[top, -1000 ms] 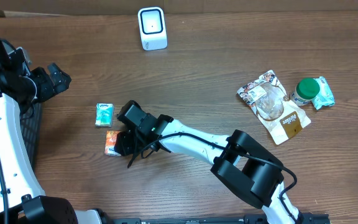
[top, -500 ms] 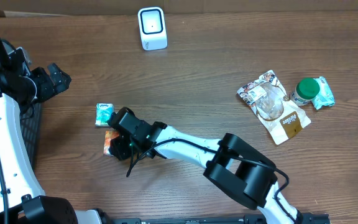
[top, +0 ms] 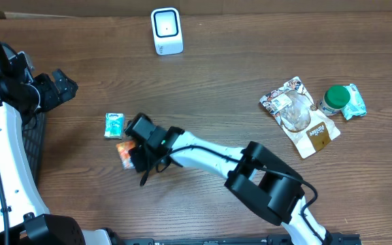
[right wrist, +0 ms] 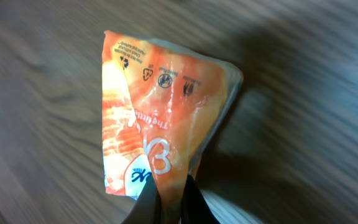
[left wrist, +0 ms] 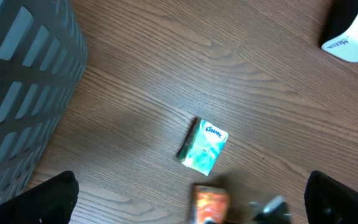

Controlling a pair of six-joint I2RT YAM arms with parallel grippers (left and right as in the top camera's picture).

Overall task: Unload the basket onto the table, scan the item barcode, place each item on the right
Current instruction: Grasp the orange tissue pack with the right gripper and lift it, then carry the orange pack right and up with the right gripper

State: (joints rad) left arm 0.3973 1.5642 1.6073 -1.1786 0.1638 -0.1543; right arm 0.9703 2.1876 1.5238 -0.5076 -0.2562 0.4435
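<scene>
Now the right pincer, half open a second ago, has pinched fully shut on the orange packet at its fingertips, so the grasp looks made and carrying it to the white scanner should follow; the left pincer hangs wide open.

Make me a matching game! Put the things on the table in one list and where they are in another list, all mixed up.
Things:
1 orange packet
2 blue-green tissue pack
3 white scanner
4 clear snack bag

Places:
A standing upright, farthest from the robot
B pinched in the right hand
C next to the green-lidded tub
D lying flat beside the pinched packet

Pairs: 1-B, 2-D, 3-A, 4-C
</scene>
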